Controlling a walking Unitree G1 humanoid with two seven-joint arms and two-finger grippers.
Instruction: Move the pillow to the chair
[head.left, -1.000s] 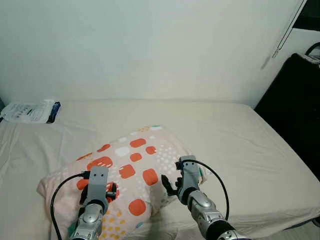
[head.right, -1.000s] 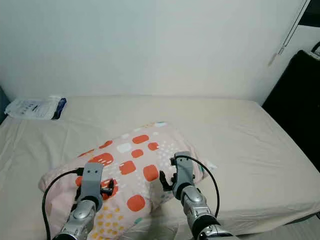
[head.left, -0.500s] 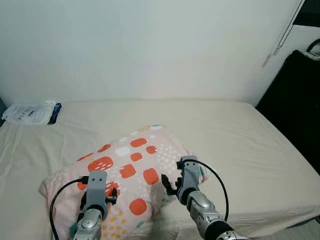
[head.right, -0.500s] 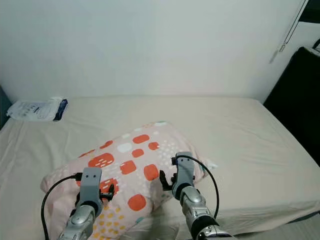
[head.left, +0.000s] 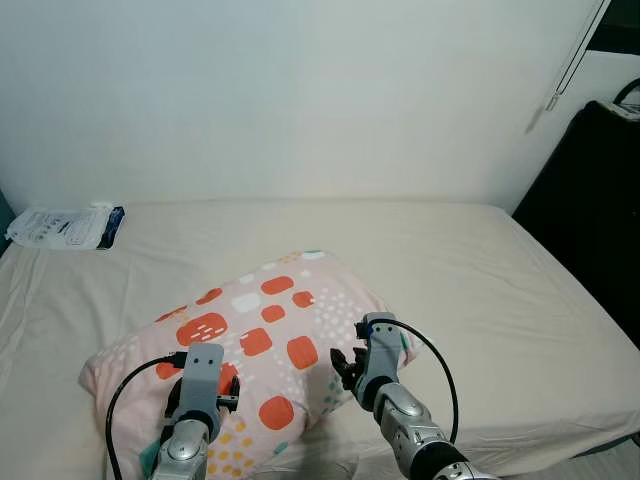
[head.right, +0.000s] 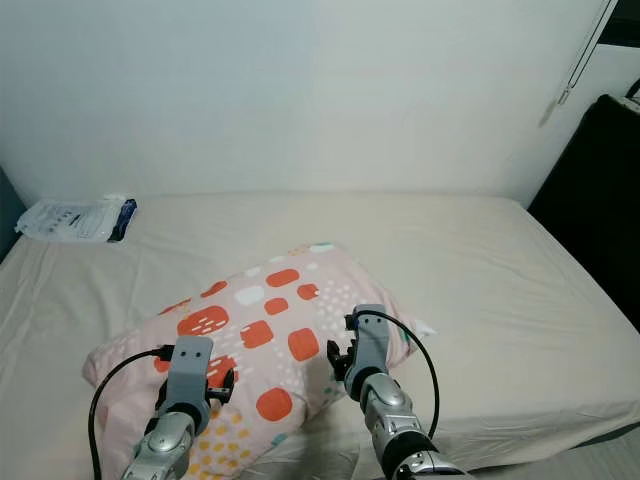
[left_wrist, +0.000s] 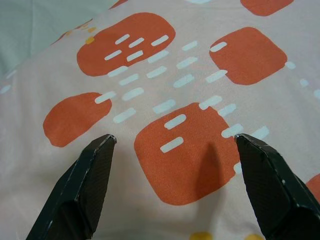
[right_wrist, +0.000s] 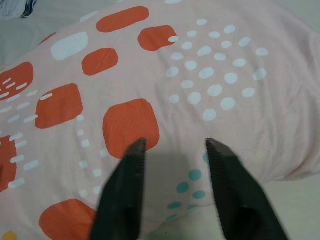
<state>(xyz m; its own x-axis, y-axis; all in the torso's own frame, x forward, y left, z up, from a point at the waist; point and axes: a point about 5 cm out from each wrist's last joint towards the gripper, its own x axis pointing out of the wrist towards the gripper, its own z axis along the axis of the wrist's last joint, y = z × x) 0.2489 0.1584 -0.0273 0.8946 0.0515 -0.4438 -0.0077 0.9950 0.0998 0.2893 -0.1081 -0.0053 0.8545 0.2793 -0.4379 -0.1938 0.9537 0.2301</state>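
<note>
left eye view first, sweeping from the robot's left: a white packet (head.left: 62, 226) lies at the far corner of the bed (head.left: 480, 270), well apart from the action. next, the left gripper (head.left: 200, 392) sits low over the near left end of the pillow (head.left: 262, 340). its wrist view shows the two black fingers (left_wrist: 85, 185) spread wide, released, hovering over an orange patch with nothing pinched between them.

centre stage, the pillow lies at an angle on the near part of the bed, pink with orange and white blotches, puffed up in the middle and sagging at its edges. looks light, soft and floppy, so it should crush under a pinch and droop from any single hold; the cover seems like plain cotton, probably not slippery.

moving right, the right gripper (head.left: 352, 368) is at the pillow's near right side, and its wrist view has the fingers (right_wrist: 122, 195) parted, empty, aimed at the fabric beside a dotted patch.

best hold, i'd say: one gripper on each end, biting deep into the stuffing or gathering a fold of cover, then lifting together. further right, a dark shape (head.left: 590, 230) stands past the bed's edge; can't tell whether that's the chair.
</note>
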